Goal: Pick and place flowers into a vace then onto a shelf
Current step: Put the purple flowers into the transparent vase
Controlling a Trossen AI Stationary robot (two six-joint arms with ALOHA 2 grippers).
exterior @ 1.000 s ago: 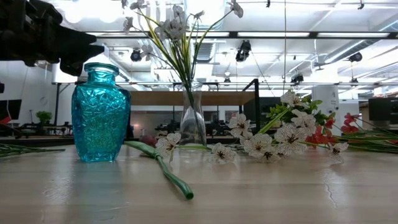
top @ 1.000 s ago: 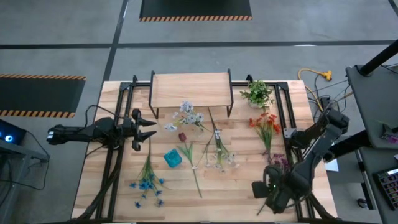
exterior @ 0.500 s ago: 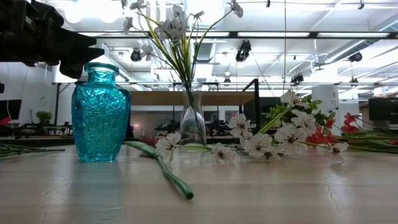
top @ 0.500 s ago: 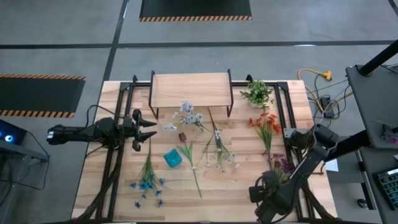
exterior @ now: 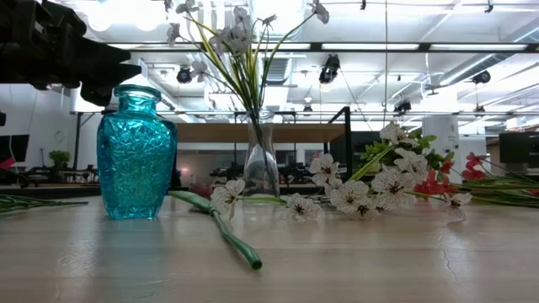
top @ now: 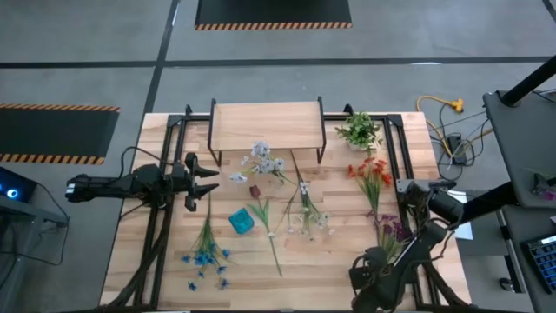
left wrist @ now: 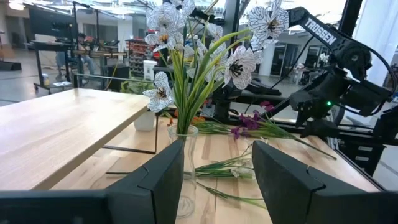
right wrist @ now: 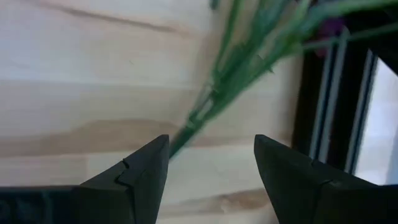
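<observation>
A clear glass vase (top: 261, 162) with white flowers stands in front of the shelf (top: 268, 124); a teal vase (top: 241, 223) stands nearer. Blue flowers (top: 207, 252), white flowers (top: 306, 210), orange-red flowers (top: 372, 174) and purple flowers (top: 393, 228) lie flat on the table. My right gripper (right wrist: 211, 163) points steeply down, open, at the near right (top: 365, 276). Its fingers stand on either side of the purple flowers' green stem end (right wrist: 205, 112) without touching it. My left gripper (top: 207, 178) waits level and open at the table's left, facing the glass vase (left wrist: 186, 155).
A bushy potted plant (top: 360, 130) stands at the far right beside the shelf. Black frame rails (top: 401, 165) run along the table's left and right sides. A dark red flower with a thick green stem (exterior: 221, 220) lies beside the teal vase (exterior: 135, 156).
My right arm has sunk toward the table at the near right. Its gripper has tipped to point more steeply down and has come over the purple flowers' stem end, still open. Nothing on the table has moved.
</observation>
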